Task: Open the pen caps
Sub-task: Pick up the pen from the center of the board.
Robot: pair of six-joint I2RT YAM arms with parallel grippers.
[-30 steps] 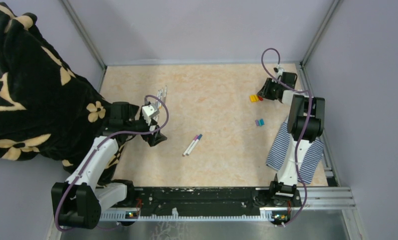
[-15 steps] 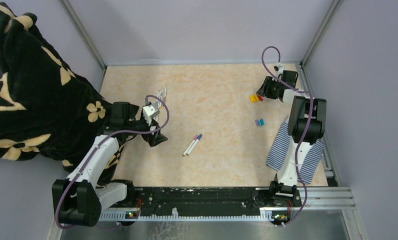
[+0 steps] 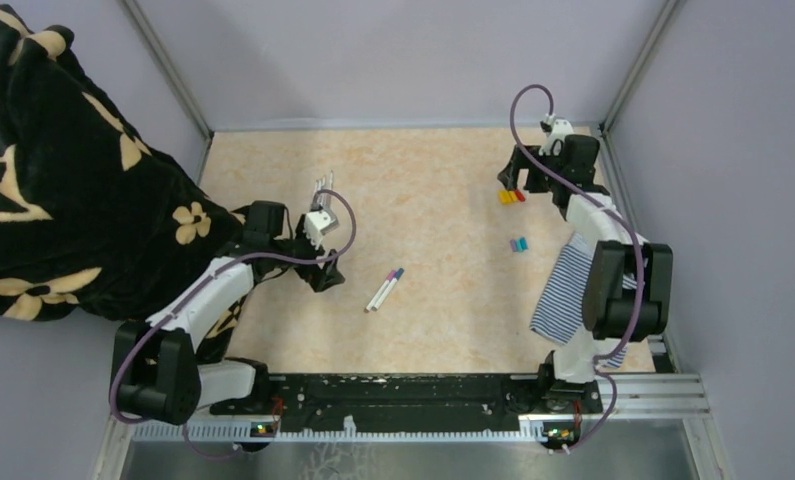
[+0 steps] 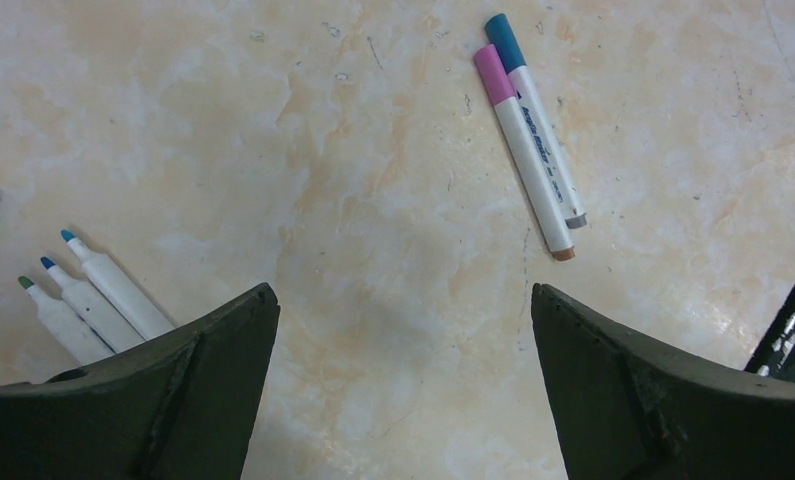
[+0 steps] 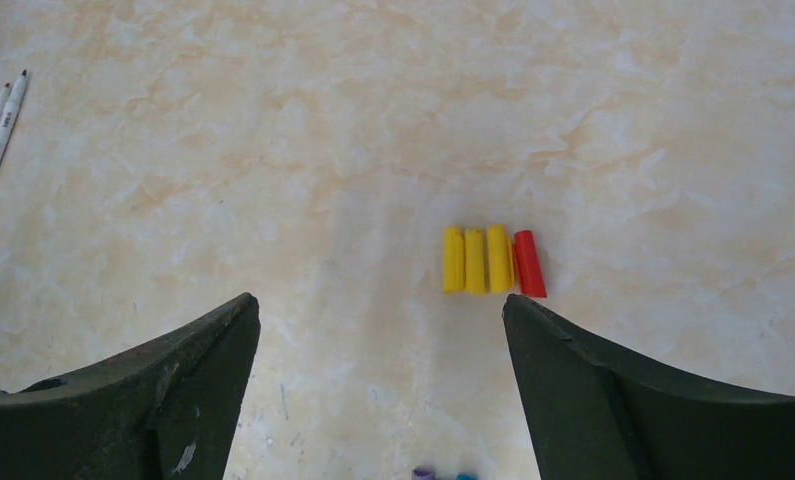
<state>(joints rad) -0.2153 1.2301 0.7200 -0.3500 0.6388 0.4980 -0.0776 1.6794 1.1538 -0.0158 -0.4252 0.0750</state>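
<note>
Beige marbled surface (image 3: 443,330) is seen from above. The left end effector (image 3: 323,272) is held low at left of centre, with two capped pens (image 3: 384,289) lying side by side to its right at mid-frame and uncapped pens (image 3: 323,183) above it. At upper right, the right end effector (image 3: 513,180) is placed just beside a row of yellow and red caps (image 3: 511,196). Purple and teal caps (image 3: 518,244) lie below these, near a striped cloth (image 3: 563,295). A black floral blanket (image 3: 63,190) fills the left side.

From the left wrist, the left end effector (image 4: 401,300) is seen spread wide and empty. The capped pens (image 4: 533,150) are at upper right, the uncapped pens (image 4: 93,290) at lower left.

From the right wrist, the right end effector (image 5: 380,300) is likewise spread wide, gripping nothing. The yellow and red caps (image 5: 493,260) are lined up touching, right of centre. The purple and teal caps (image 5: 438,473) are cut off by the bottom edge.
</note>
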